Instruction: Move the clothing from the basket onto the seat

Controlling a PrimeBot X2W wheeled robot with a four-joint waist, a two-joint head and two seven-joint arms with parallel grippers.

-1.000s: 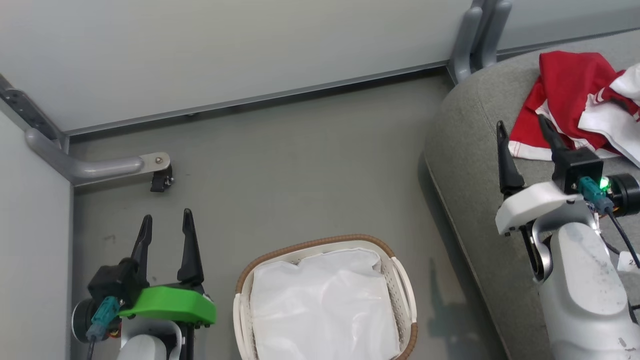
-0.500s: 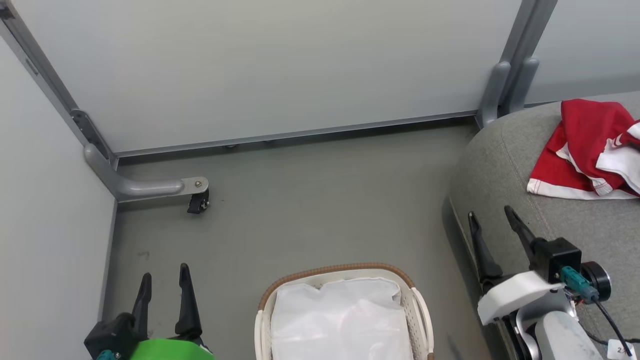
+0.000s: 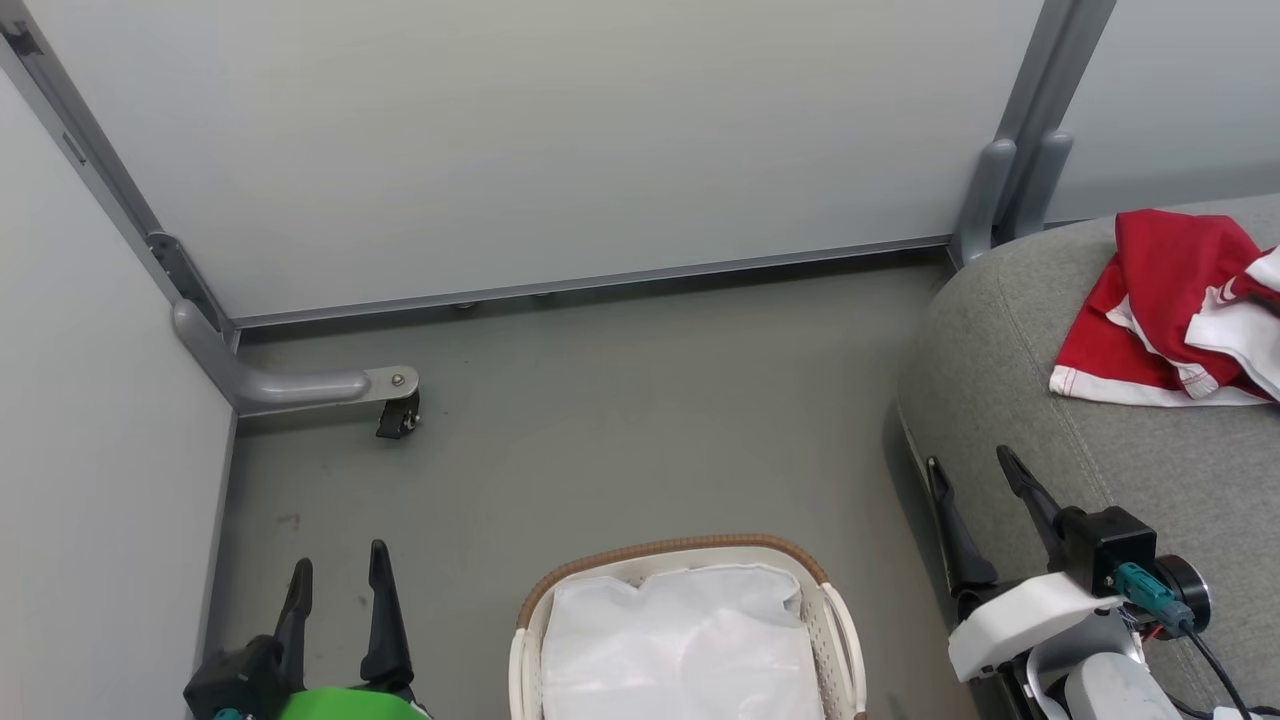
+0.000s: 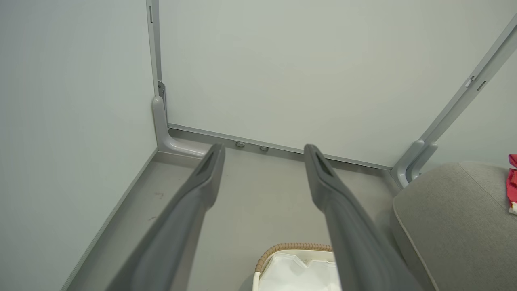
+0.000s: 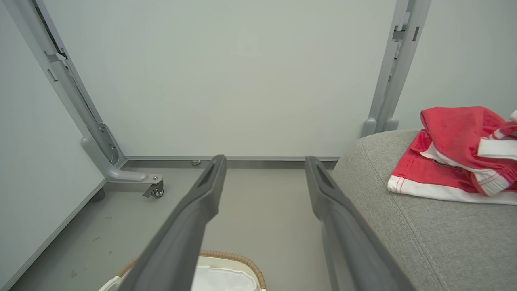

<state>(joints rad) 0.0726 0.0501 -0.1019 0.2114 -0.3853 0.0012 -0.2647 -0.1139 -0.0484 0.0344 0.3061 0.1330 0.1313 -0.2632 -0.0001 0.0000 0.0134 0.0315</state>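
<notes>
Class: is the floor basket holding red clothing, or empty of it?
Empty, as far as visible: the basket holds a white liner, nothing red; the red clothing lies on the seat.

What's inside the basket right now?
Inside the basket I see a crumpled white liner and no red fabric on it. The basket's near end runs off the picture, and whatever lies under the liner is covered.

View tilted upward, right gripper (image 3: 968,458) seemingly drawn back from clothing (image 3: 1150,300)

On my feed the left end effector (image 4: 263,150) is spread wide above the floor (image 4: 258,210), basket (image 4: 282,246) at bottom, seat (image 4: 452,218) at right, clothing (image 4: 513,178) on it.
</notes>
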